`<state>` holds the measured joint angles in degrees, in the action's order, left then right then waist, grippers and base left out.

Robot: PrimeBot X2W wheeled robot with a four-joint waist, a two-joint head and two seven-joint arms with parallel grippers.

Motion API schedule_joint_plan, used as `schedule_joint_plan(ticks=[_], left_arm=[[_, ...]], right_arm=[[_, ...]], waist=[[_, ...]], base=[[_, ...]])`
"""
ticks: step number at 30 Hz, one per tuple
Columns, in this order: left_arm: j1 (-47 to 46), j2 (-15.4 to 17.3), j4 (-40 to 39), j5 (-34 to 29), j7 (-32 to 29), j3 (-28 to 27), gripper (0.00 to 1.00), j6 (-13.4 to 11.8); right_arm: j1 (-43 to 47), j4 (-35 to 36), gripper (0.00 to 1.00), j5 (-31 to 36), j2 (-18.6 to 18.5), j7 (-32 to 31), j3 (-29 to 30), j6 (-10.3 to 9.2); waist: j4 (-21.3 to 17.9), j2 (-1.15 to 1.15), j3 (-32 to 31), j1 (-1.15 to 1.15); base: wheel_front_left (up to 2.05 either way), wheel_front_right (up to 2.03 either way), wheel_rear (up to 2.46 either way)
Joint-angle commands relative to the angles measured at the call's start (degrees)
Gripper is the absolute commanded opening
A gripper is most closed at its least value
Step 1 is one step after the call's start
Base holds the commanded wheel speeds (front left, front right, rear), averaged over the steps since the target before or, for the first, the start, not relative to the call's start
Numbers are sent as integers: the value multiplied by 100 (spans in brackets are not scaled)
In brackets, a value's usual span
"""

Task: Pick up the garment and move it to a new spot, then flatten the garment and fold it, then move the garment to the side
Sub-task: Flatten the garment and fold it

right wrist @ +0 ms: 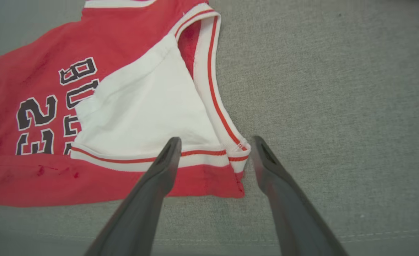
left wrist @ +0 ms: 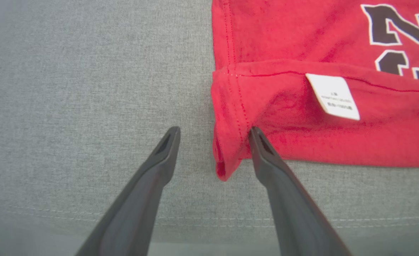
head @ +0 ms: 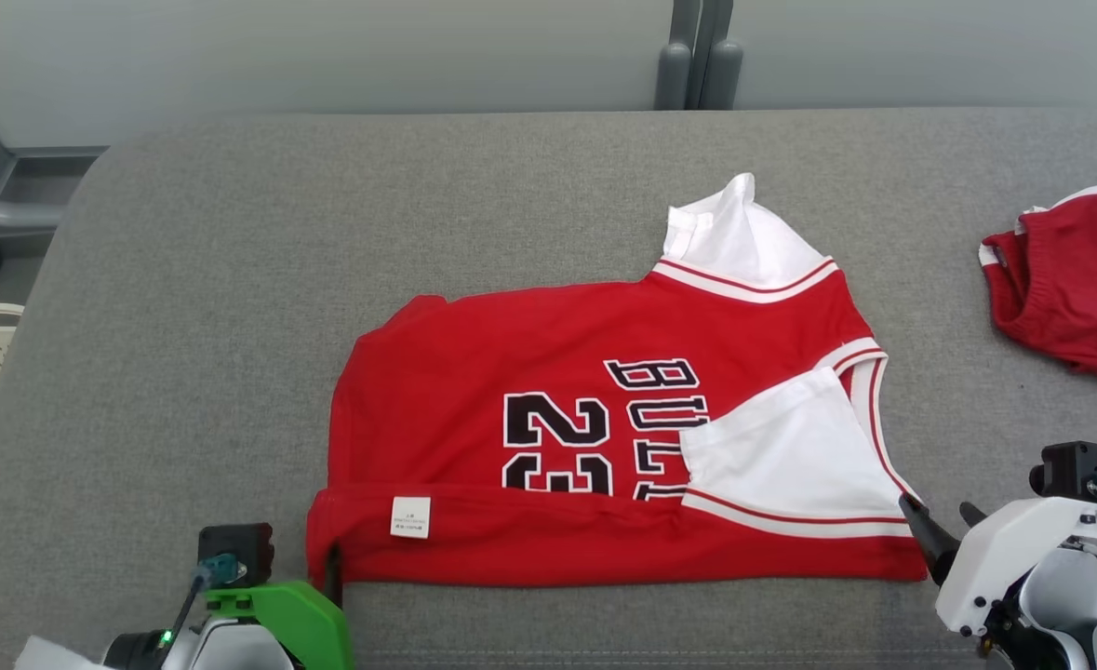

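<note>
Across the middle of the grey cloth-covered desk (head: 185, 279) lay the red jersey (head: 529, 354). Its long axis ran left to right in the head view, with the hem toward the robot's left and the white-trimmed collar end toward its right. Its near long edge was turned up over the front in a red band that hid the lower part of the black "23", and a white sleeve lay folded across the right end. Bare desk lay wide on the far and left sides, narrower on the near side. A second red garment (head: 1069, 288) sat well apart by the right edge. The left tool (left wrist: 214, 131) stood with its fingers apart astride the near-left corner, one tip touching the hem. The right tool (right wrist: 216, 139) was likewise spread astride the near-right corner, gripping nothing. A white label (head: 409, 516) lay on the folded band.
</note>
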<state>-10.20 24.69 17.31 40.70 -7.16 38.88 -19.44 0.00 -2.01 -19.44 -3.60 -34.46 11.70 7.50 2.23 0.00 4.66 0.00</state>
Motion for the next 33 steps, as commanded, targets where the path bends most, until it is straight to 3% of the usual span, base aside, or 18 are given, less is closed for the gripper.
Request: schedule_joint_plan(ticks=[1, 5, 12, 16, 20, 25, 30, 33], left_arm=[[94, -27, 27, 56, 168, -90, 100, -42], [253, -167, 70, 129, 1012, -422, 100, -78], [378, -345, -36, 100, 2139, -932, 100, 138], [503, -491, -432, -72, 2241, -1416, 100, 453], [819, -785, -943, -384, 2229, -2049, 100, 970], [1084, -898, -1079, -803, 2231, -2338, 100, 1461], [1437, -1050, -967, -1336, 2233, -2541, 100, 1741], [1522, -1039, -853, -1513, 2233, -2496, 100, 1792]], right_arm=[[35, -8, 100, 22, 4, 143, 15, -3], [91, -7, 100, -142, 51, 769, -13, -3], [167, -102, 100, -409, 66, 1989, -176, -3], [190, -264, 100, -595, 65, 2554, -290, -3], [158, -416, 100, -807, 66, 3022, -500, -2], [112, -486, 100, -690, 68, 3496, -838, -2], [178, -665, 100, -259, 62, 4136, -1209, -2], [221, -768, 100, -37, 63, 4210, -1249, -2]], waist=[[26, 0, -99, 0], [58, 0, -327, 0], [96, 0, -657, 0], [113, 0, -804, 0], [103, 0, -917, 0], [65, 0, -1019, 0], [40, 0, -1127, 0], [62, 0, -1158, 0]], base=[[0, 0, 0], [0, 0, 0], [0, 0, 0], [0, 0, 0], [0, 0, 0], [0, 0, 0], [0, 0, 0], [0, 0, 0]])
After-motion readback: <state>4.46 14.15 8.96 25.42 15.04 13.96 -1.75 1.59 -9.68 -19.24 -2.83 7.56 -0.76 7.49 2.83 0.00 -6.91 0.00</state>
